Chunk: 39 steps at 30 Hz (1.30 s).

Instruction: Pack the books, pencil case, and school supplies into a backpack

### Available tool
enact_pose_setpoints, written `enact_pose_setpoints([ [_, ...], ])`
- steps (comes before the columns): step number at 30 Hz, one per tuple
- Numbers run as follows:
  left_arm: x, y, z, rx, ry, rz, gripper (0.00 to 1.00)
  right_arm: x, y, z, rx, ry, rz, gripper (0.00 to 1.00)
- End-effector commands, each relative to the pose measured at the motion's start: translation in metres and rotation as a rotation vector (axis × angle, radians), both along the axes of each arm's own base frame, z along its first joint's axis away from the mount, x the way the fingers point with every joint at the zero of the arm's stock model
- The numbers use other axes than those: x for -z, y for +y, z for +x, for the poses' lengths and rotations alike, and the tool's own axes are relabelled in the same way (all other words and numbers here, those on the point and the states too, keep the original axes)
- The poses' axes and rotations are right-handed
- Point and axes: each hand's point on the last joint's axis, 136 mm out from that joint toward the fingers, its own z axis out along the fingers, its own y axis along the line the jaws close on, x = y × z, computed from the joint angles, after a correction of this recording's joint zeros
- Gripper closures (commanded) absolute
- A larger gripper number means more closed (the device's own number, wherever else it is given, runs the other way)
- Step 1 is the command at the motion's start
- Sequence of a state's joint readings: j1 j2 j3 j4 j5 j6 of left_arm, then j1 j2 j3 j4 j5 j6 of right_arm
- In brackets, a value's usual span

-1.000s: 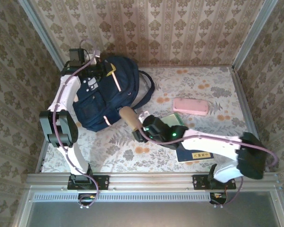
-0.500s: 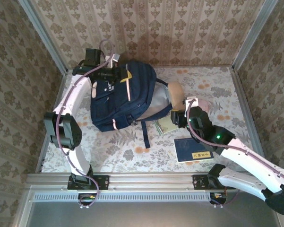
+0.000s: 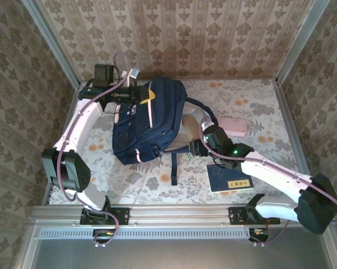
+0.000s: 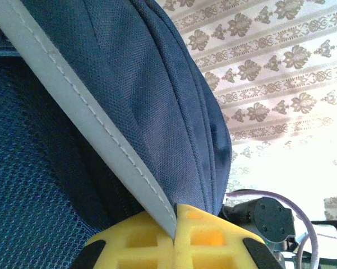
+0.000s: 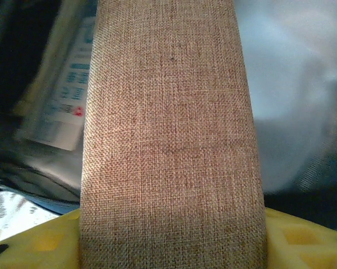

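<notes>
From above, the backpack (image 3: 148,120) lies on the left half of the tabletop (image 3: 258,101), its open mouth turned right. My left jaws sit at its far top edge. My right jaws are at the mouth. The pencil case (image 3: 235,126) lies just beyond my right arm, and the navy book (image 3: 229,178) with the yellow label lies nearer the front, outside the bag.

On my left wrist view, my left jaws are pinched tight on the backpack's pale trim stripe (image 4: 95,123).

On my right wrist view, my right jaws clamp a tan woven item (image 5: 168,140). Grey lining (image 5: 291,78) shows to its right and a blurred printed pack (image 5: 67,106) to its left.
</notes>
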State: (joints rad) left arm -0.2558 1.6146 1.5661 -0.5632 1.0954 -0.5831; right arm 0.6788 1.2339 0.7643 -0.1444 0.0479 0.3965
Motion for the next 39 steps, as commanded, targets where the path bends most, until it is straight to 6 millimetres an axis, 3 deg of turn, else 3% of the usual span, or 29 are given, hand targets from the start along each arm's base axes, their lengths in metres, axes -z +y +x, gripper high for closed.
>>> enact_pose_setpoints([
  [1,-0.061,-0.012,-0.037,0.149,-0.203,-0.133,1.00,-0.042,0.047,0.013,-0.154,-0.123,0.171,0.43],
  [5,-0.058,-0.015,-0.038,0.166,-0.198,-0.136,1.00,-0.038,0.078,0.020,-0.268,-0.147,0.236,0.40],
  [12,-0.056,-0.020,-0.035,0.185,-0.194,-0.144,1.00,0.011,0.133,0.054,-0.344,-0.009,0.291,0.33],
  [16,-0.051,-0.022,-0.030,0.187,-0.187,-0.142,1.00,0.019,0.152,0.075,-0.298,-0.035,0.361,0.23],
  [19,-0.041,-0.024,-0.022,0.178,-0.160,-0.131,1.00,0.023,0.164,0.072,-0.315,-0.052,0.328,0.10],
  [21,-0.037,-0.024,-0.017,0.175,-0.151,-0.128,1.00,0.026,0.167,0.067,-0.326,-0.061,0.288,0.06],
  [25,-0.042,-0.019,-0.011,0.155,-0.165,-0.122,1.00,0.023,0.151,0.067,-0.275,-0.090,0.245,0.02],
  [31,-0.044,0.012,0.002,0.048,-0.180,-0.105,1.00,0.006,0.097,0.071,-0.107,-0.147,0.230,0.00],
  [39,-0.037,0.030,0.002,-0.015,-0.185,-0.085,1.00,0.003,0.058,0.065,-0.021,-0.117,0.247,0.03],
])
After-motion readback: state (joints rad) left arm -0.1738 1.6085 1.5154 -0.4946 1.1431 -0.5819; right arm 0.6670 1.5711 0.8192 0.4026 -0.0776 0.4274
